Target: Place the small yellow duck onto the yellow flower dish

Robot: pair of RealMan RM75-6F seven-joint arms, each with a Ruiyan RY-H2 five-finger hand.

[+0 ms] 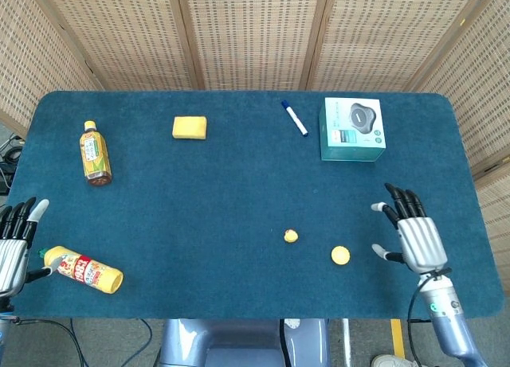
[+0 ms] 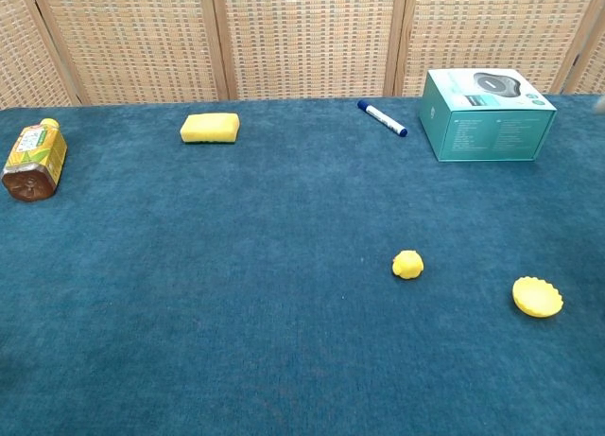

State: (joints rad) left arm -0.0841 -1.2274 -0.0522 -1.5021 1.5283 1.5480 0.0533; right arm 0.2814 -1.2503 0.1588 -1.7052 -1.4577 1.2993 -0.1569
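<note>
Sitting on the blue bench (image 1: pixel 239 192): little yellow duck (image 1: pixel 291 236), just left of the yellow flower dish (image 1: pixel 340 255), not touching. Right hand (image 1: pixel 414 238) near the dish, released, fingers spread. Left hand (image 1: pixel 14 244) released too, holding nothing.

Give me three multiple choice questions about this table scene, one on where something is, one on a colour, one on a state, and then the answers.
1. Where is the small duck relative to the flower dish?
A. On it
B. Beside it, apart
C. Under the box

2. What colour is the pen's cap?
A. Blue
B. Red
C. Green

3. How is the right hand?
A. Gripping the duck
B. Pressing on the dish
C. Open, holding nothing

Answers:
1 B, bare cloth shows between duck and dish.
2 A, the blue cap sits on a white barrel.
3 C, its fingers are spread, off to the side of the dish.
</note>
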